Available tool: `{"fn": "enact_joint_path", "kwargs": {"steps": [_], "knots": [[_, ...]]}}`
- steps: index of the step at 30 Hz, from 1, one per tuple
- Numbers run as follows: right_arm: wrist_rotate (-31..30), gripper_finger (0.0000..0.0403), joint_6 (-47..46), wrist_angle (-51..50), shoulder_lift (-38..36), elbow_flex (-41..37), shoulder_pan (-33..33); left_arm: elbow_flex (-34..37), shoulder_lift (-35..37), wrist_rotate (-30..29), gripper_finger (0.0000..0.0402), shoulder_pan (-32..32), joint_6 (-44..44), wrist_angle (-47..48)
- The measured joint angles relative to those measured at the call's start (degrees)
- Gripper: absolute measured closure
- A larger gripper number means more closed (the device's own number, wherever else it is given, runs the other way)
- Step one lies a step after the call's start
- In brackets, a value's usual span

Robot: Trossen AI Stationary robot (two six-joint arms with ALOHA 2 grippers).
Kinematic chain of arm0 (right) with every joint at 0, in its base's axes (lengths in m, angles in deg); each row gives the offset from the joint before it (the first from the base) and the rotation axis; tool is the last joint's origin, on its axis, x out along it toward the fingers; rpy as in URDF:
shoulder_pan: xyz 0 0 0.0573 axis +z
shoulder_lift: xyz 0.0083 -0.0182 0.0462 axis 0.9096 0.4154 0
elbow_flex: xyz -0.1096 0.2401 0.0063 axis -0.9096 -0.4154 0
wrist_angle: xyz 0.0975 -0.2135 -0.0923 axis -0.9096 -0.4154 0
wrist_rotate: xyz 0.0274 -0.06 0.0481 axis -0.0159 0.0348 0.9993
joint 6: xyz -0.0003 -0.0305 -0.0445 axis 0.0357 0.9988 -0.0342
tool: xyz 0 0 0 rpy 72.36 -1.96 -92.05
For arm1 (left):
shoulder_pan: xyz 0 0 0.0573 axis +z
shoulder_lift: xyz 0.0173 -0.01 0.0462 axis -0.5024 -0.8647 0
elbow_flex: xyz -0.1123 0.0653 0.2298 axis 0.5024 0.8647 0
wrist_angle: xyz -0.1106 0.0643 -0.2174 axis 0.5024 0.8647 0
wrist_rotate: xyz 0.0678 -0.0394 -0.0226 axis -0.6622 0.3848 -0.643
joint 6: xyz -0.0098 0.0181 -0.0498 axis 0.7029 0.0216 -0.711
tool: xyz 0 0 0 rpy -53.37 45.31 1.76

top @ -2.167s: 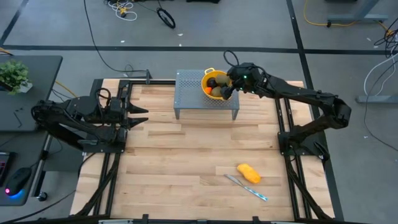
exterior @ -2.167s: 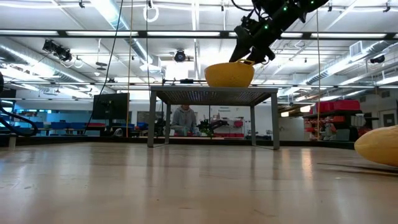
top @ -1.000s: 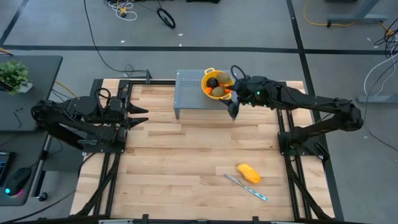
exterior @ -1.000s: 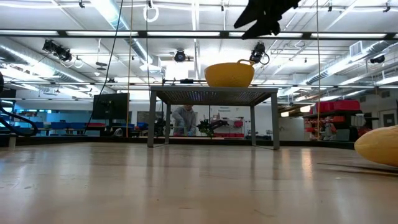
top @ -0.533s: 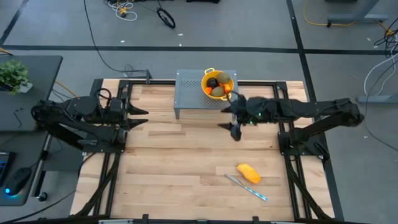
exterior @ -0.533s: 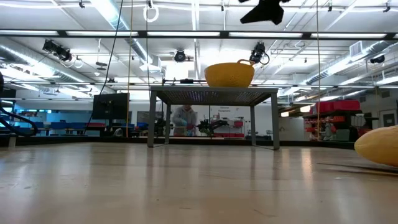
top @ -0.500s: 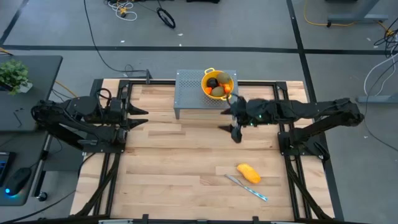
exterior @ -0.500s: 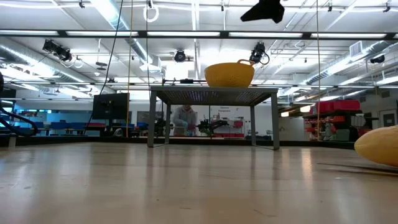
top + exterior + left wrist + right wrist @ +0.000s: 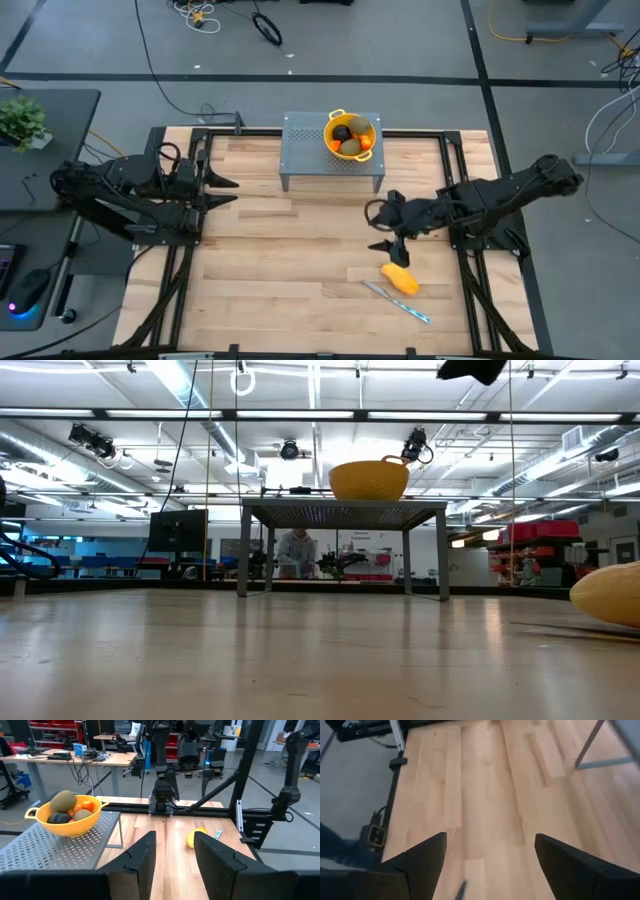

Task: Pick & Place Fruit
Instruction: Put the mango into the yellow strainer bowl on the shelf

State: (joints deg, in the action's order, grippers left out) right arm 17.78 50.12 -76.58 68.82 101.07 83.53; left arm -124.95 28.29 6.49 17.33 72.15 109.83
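A yellow colander [image 9: 350,135] stands on a grey perforated stand [image 9: 310,150] at the table's far side. It holds a dark ball, olive-green ovals and orange-red pieces. It also shows in the left wrist view [image 9: 65,817] and the low view [image 9: 369,480]. A yellow-orange oblong fruit [image 9: 400,278] lies on its side on the table near the front right; it also shows in the low view [image 9: 606,595]. My right gripper [image 9: 384,230] is open and empty above the table, just on the far side of that fruit. My left gripper [image 9: 228,190] is open and empty at the table's left.
A slim silver-and-blue knife [image 9: 398,301] lies on the table right beside the oblong fruit, on its near side. The stand's legs [image 9: 243,550] rise from the far middle of the table. Bare wood stretches across the middle and left [image 9: 280,260].
My right gripper has gone from beside the stand's right front corner toward the table's near edge, over the open wood, and now hangs close to the oblong fruit. It carries nothing. The fruits and the colander have kept still.
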Motion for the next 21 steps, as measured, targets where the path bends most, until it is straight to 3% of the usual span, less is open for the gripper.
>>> {"fn": "enact_joint_path", "kwargs": {"steps": [12,19,21], "knots": [[0.0,0.0089,-2.7,-2.0,0.0,0.0,3.5,0.0,0.0,1.1,0.0260,0.0,-0.2,0.0],[11.2,0.0089,-2.1,-2.0,0.0,0.0,3.1,0.0,0.0,1.4,0.0260,0.0,0.3,0.0],[12.0,0.0089,-2.8,-2.3,0.1,0.0,3.0,0.0,0.0,1.4,0.0260,0.0,0.4,0.0]]}}
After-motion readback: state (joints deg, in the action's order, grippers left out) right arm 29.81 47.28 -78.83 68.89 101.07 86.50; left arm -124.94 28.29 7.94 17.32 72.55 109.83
